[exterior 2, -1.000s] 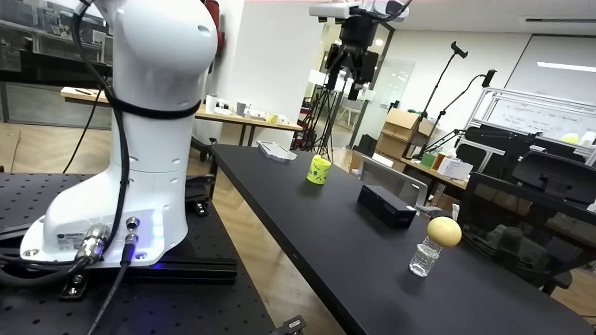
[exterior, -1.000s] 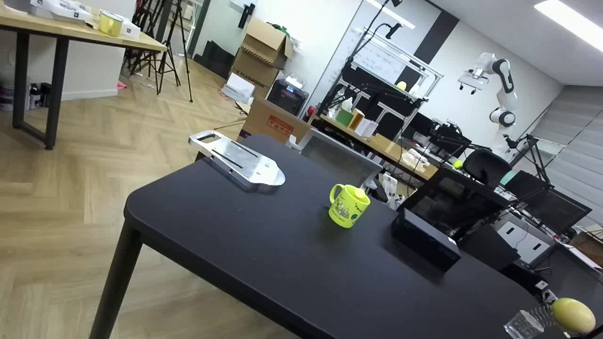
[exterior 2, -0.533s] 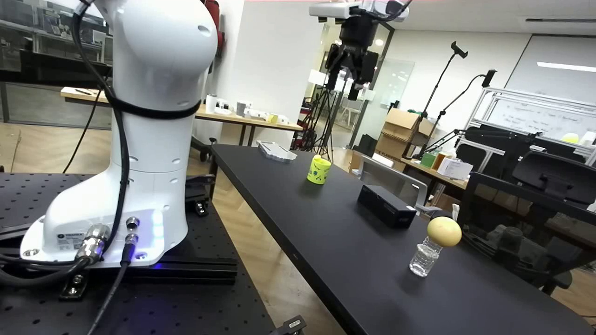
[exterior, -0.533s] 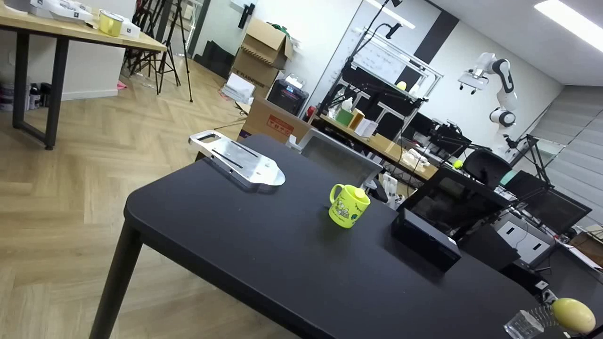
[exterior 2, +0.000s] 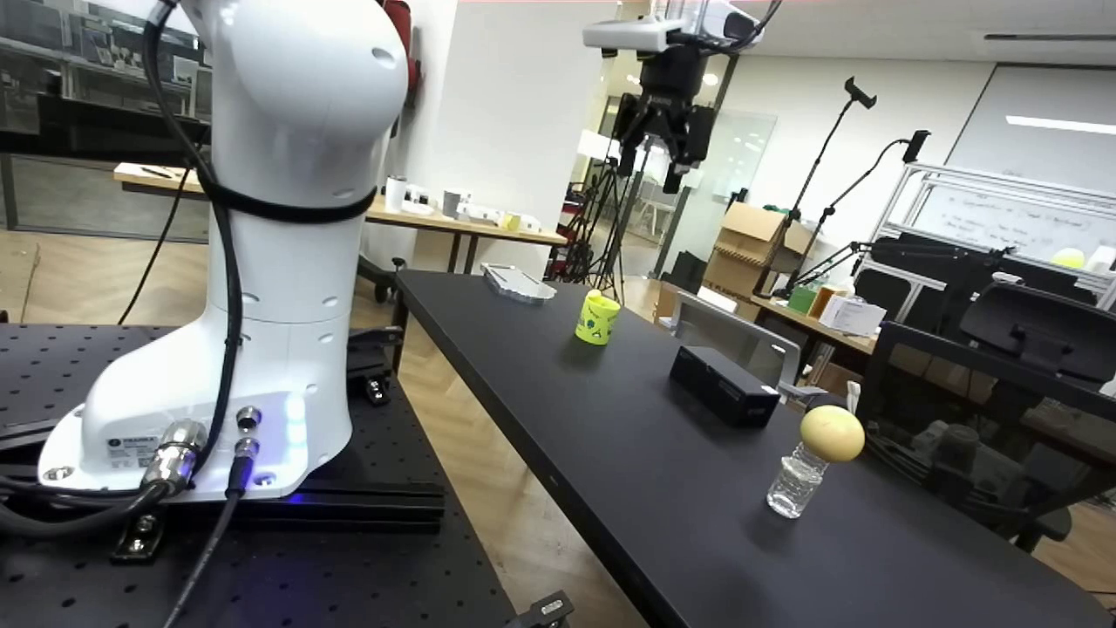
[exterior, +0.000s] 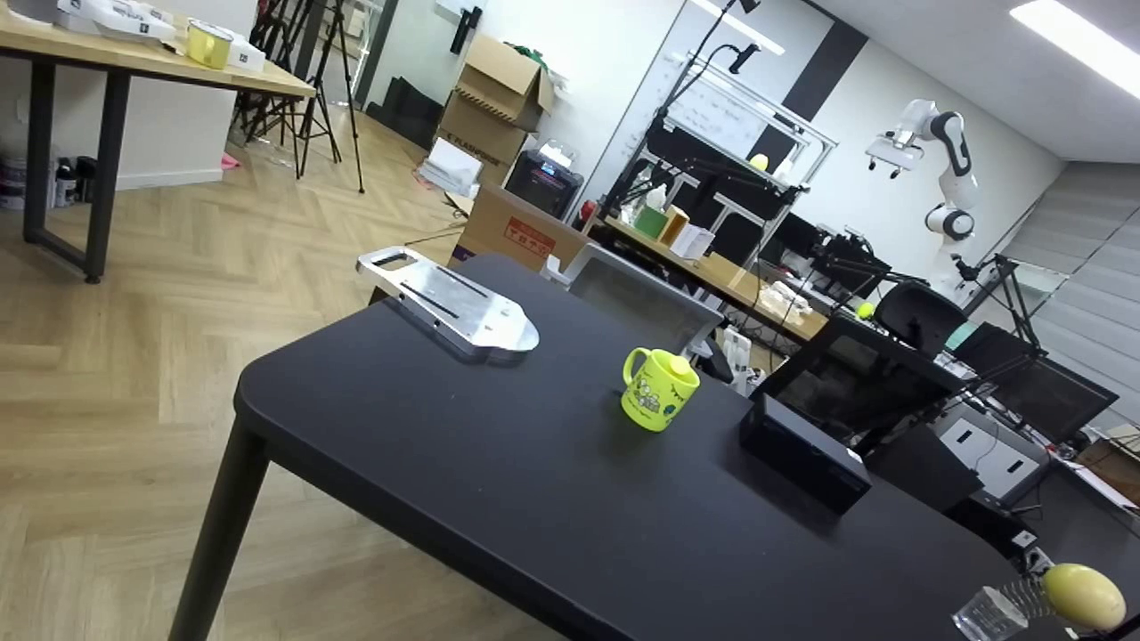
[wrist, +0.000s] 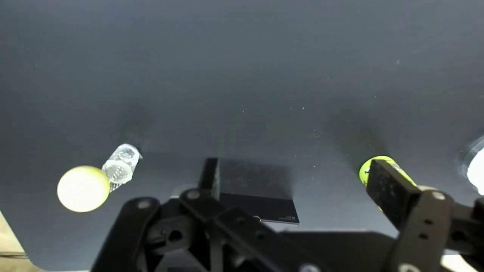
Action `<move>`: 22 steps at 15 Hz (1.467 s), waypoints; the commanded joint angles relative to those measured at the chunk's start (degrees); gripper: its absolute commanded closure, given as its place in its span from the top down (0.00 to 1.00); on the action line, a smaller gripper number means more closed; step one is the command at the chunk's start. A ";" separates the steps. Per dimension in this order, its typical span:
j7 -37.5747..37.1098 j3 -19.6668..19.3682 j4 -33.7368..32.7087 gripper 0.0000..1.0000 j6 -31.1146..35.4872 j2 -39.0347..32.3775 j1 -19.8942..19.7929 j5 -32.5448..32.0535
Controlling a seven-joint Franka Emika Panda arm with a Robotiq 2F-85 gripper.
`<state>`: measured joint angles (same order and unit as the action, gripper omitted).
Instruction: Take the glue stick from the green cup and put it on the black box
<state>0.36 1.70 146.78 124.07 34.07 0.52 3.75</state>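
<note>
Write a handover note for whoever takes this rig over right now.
End effector: open, holding nothing, raised above the table.
Glue stick: inside the green cup, its top showing at the rim.
Green cup: upright on the table.
Black box: on the table, apart from the green cup, no glue stick on it.
Done: no part of the transfer.
Left: grasp the glue stick, lift it out, set it on the black box.

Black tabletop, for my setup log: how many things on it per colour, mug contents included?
Lime to yellow: 3 (lime-green handled mug, yellowish glue stick inside, yellow ball)
Black: 1 (rectangular box)
Silver: 1 (flat slotted plate)
Clear: 1 (ridged container)
Total: 6
</note>
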 commanded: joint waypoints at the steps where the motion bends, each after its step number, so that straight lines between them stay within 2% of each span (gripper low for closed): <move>1: -2.29 3.63 -6.38 1.00 5.67 -10.29 0.86 -3.22; 3: -5.82 6.15 -9.01 1.00 11.07 -15.39 0.97 -4.27; 5: -12.95 9.16 -11.92 1.00 17.56 -20.39 0.25 -6.12; 6: -17.78 12.70 -14.17 1.00 18.98 -22.96 -2.38 -5.06; 8: -25.58 18.53 -18.65 1.00 20.11 -27.66 -7.01 -6.87; 11: -37.73 25.42 -23.71 1.00 23.08 -33.13 -13.50 -14.12; 12: -41.69 26.39 -25.66 1.00 22.84 -35.00 -14.28 -17.47; 13: -45.64 26.46 -27.77 1.00 22.19 -37.24 -13.45 -21.23; 14: -47.44 19.59 -30.56 1.00 19.50 -40.32 -4.60 -22.60; 15: -40.80 17.08 -24.46 1.00 22.55 -34.62 -4.50 -18.51; 18: -43.67 14.47 -28.27 1.00 21.56 -39.26 0.26 -19.75; 22: -43.99 14.01 -29.07 1.00 21.36 -39.92 0.68 -20.00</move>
<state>-44.66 21.79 117.65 145.29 -6.19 -4.69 -17.63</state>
